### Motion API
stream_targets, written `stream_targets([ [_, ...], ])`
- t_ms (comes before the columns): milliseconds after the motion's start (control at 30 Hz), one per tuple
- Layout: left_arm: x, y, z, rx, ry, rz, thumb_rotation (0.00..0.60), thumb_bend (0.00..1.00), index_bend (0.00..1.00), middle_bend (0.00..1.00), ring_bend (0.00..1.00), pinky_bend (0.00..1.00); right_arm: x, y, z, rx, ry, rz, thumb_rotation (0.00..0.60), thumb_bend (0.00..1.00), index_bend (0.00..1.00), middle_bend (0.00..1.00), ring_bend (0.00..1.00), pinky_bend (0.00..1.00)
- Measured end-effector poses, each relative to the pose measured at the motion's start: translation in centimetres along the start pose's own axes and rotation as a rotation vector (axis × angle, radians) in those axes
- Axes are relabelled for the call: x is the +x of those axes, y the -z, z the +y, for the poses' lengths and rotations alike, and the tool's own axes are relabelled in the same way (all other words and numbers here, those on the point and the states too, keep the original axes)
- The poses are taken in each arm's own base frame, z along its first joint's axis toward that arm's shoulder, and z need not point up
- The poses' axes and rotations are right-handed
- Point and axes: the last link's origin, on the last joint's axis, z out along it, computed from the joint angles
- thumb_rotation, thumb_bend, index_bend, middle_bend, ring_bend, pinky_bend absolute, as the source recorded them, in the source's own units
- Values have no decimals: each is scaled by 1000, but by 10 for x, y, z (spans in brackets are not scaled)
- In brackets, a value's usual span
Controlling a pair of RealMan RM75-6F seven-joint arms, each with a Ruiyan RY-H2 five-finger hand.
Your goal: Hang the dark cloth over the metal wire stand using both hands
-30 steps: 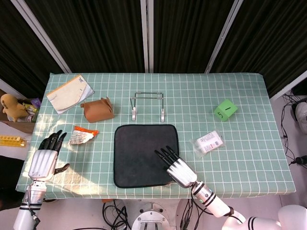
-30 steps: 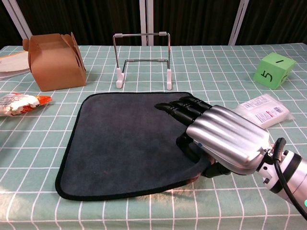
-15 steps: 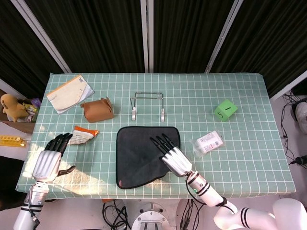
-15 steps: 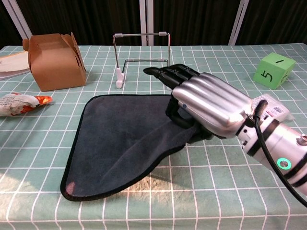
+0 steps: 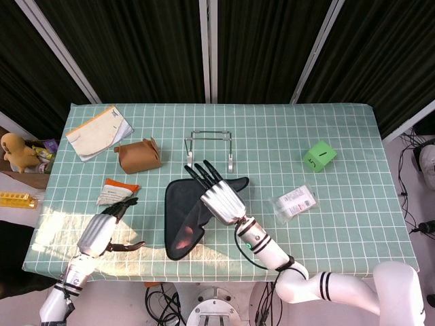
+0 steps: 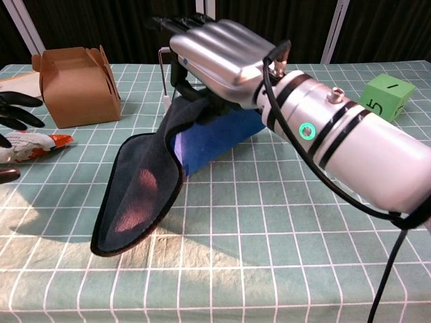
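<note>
Our right hand [image 5: 219,195] grips the dark cloth [image 5: 182,221], one edge lifted just before the wire stand [image 5: 209,151], the rest trailing on the table [image 5: 340,224]; our left hand [image 5: 102,229] hovers, fingers spread.

Wire stand [image 5: 211,151] behind the cloth [image 5: 185,217]; box [image 5: 138,155] left; cube [image 5: 319,156] right.

Matt dark cloth [image 5: 185,214], glossy metal hand [image 5: 219,197]

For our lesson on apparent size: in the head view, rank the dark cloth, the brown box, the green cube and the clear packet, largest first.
1. dark cloth
2. brown box
3. clear packet, close to the box
4. green cube
</note>
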Motion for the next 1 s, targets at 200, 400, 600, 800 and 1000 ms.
stream_targets([
  [200,-11,-17,10,9,79,-61,81,0,107,186,175,279,13,-26,-3,-38,23,-12,600,448,979,0,0,0],
  [400,-18,-27,17,20,86,-41,75,0,107,193,175,280,22,-47,-1,-93,18,-36,600,450,979,0,0,0],
  [600,-24,-34,26,39,-13,56,169,5,132,219,182,284,31,-65,-2,-133,10,-64,600,454,979,0,0,0],
  [800,-40,-45,43,63,-95,138,205,6,142,236,200,304,39,-72,-2,-151,22,-58,600,453,979,0,0,0],
  [1000,-44,-50,47,80,-140,187,240,11,173,245,200,304,43,-78,-4,-155,27,-59,600,454,979,0,0,0],
])
